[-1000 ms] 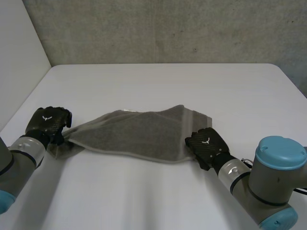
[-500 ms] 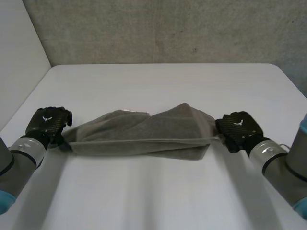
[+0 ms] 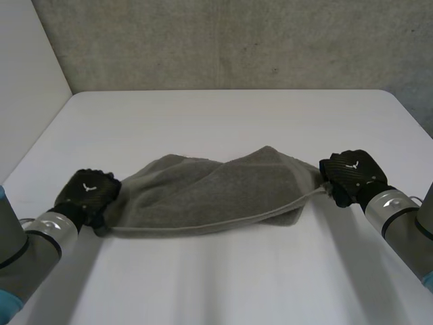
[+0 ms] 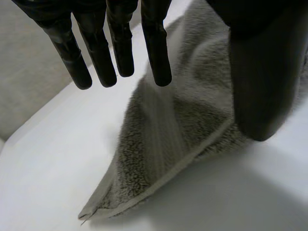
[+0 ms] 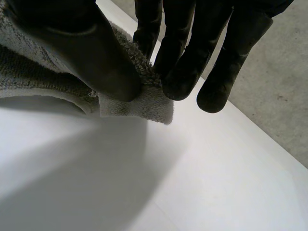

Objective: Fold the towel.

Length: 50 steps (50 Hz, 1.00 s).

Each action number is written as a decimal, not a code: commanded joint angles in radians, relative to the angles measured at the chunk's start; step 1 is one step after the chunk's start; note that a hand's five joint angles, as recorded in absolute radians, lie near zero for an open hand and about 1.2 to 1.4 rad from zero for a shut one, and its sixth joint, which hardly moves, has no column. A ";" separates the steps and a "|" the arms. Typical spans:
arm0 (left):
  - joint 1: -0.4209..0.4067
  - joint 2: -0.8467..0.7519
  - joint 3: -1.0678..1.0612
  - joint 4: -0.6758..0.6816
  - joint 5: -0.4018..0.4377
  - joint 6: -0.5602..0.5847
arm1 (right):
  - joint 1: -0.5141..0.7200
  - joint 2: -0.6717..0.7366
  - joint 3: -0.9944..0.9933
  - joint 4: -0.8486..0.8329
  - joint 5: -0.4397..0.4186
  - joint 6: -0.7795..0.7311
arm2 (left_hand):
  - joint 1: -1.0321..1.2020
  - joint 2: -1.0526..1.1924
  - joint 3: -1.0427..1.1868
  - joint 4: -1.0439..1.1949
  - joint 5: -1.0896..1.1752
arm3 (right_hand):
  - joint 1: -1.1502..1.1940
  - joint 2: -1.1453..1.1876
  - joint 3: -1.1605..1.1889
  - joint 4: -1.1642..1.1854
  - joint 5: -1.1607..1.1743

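A grey towel [image 3: 216,189] lies bunched across the white table [image 3: 223,115], stretched between my two hands. At its left end is my left hand [image 3: 88,195]. In the left wrist view that hand [image 4: 156,43] is open, fingers straight and thumb apart, above the towel [image 4: 183,125], whose corner lies flat on the table past the fingertips. My right hand [image 3: 352,175] is at the towel's right end. The right wrist view shows it [image 5: 183,62] shut on a towel corner [image 5: 144,108], pinched between thumb and fingers and held just off the table. The towel's near edge sags from that corner toward the left hand.
A grey wall runs behind the table's far edge. A white panel [image 3: 27,74] stands along the table's left side. Bare table surface lies beyond the towel and in front of it.
My right hand has carried its towel corner to the right and away, drawing the near edge out. My left hand has shifted nearer and rightward, and its fingers have stayed open.
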<state>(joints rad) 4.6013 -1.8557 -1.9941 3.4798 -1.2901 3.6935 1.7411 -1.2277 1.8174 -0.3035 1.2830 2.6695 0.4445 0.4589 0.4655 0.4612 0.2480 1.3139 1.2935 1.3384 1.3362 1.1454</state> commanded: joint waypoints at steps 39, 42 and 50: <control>0.064 -0.111 0.064 -0.056 0.087 0.094 | -0.038 0.023 -0.027 0.003 -0.002 -0.002 | 0.732 0.718 0.711 0.715 0.754 | 0.082 0.103 0.058 0.060 0.076; 0.062 -0.111 0.064 -0.044 0.086 0.092 | -0.037 0.023 -0.026 0.004 -0.002 -0.002 | 0.858 0.844 0.837 0.841 0.880 | 0.082 0.103 0.058 0.060 0.076; 0.064 -0.114 0.080 -0.022 0.084 0.088 | -0.035 0.020 -0.035 0.012 -0.010 0.006 | 0.952 0.937 0.931 0.935 0.974 | 0.082 0.103 0.058 0.060 0.076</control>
<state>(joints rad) 4.6645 -1.9668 -1.9268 3.4479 -1.2053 3.7849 1.7045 -1.2056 1.7894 -0.2969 1.2764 2.6700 1.2563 1.3497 1.3312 1.3538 1.0978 1.3146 1.2936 1.3384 1.3362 1.1454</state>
